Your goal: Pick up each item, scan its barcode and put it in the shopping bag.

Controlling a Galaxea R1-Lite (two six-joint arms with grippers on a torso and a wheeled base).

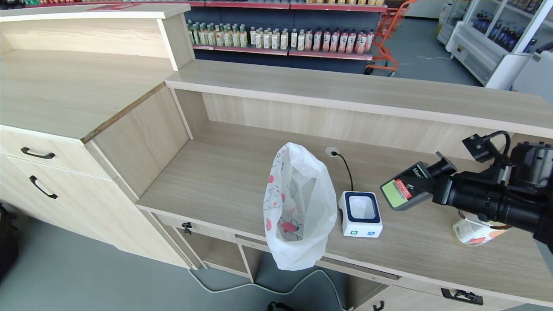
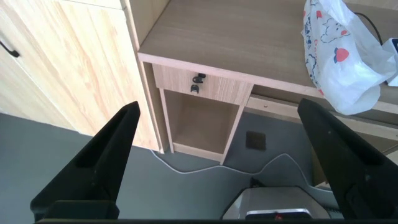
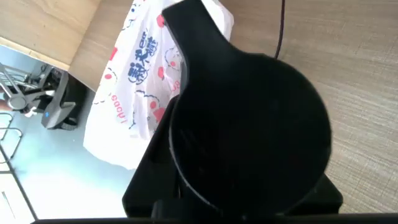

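Note:
My right gripper (image 1: pixel 428 183) is shut on a dark pump bottle with a green label, held in the air just right of the white barcode scanner (image 1: pixel 360 214). In the right wrist view the dark bottle (image 3: pixel 249 124) blocks most of the picture. The white shopping bag (image 1: pixel 298 207) with red prints stands open at the counter's front edge, left of the scanner; the bag (image 3: pixel 134 81) lies across the scanner from the held bottle. My left gripper (image 2: pixel 217 107) is open and holds nothing, high in front of the counter, with the bag (image 2: pixel 339 56) off to one side.
A printed cup-like container (image 1: pixel 475 232) sits on the counter (image 1: pixel 216 172) under my right arm. The scanner's black cable (image 1: pixel 345 168) runs back to a grommet. A tall cabinet with drawers (image 1: pixel 52 164) borders the counter on the left. A raised ledge (image 1: pixel 345 90) runs along the back.

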